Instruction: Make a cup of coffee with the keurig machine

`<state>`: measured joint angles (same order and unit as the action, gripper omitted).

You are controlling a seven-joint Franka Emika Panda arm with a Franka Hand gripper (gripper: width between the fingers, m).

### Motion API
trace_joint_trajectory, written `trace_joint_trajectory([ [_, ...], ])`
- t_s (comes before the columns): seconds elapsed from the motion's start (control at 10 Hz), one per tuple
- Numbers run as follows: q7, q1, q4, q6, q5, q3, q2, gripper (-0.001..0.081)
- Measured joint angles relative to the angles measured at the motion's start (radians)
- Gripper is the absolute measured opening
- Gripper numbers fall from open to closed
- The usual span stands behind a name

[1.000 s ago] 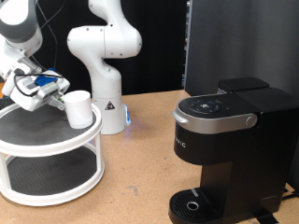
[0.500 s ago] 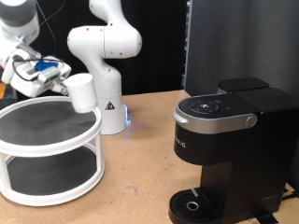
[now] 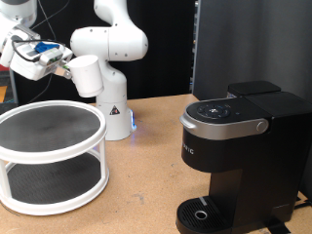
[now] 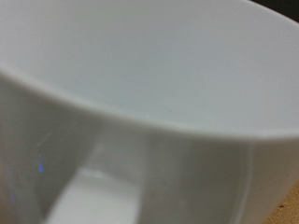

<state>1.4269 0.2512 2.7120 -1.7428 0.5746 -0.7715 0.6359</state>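
I worked over a brown wooden tabletop [image 3: 136, 185] with a speckled, grainy surface. Behind it hung a dark backdrop, with a tall black panel [image 3: 249, 44] at the exterior view's right. At the exterior view's left stood a white two-tier round shelf [image 3: 49, 156] with dark grey mesh decks. A small blue light glowed near the table's middle, and the lighting was even.

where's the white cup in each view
Exterior view: the cup is at upper left, lifted above the round shelf stand, held by the gripper.
Wrist view: the cup fills nearly the whole picture, close up.
Shared landmarks: the cup itself and the brown speckled tabletop.
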Motion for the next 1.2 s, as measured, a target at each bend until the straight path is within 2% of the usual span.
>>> trace_joint_trajectory([
  [0.2, 0.000, -0.001, 0.037, -0.051, 0.025, 0.011, 0.000, 0.0065],
  [0.4, 0.002, -0.018, 0.106, -0.185, 0.122, 0.066, 0.003, 0.0065],
  [0.5, 0.002, -0.040, 0.128, -0.250, 0.183, 0.098, 0.002, 0.0065],
  [0.9, 0.008, -0.174, 0.154, -0.476, 0.440, 0.219, -0.019, 0.0065],
  [1.2, 0.066, -0.289, 0.145, -0.613, 0.634, 0.287, -0.086, 0.0065],
])
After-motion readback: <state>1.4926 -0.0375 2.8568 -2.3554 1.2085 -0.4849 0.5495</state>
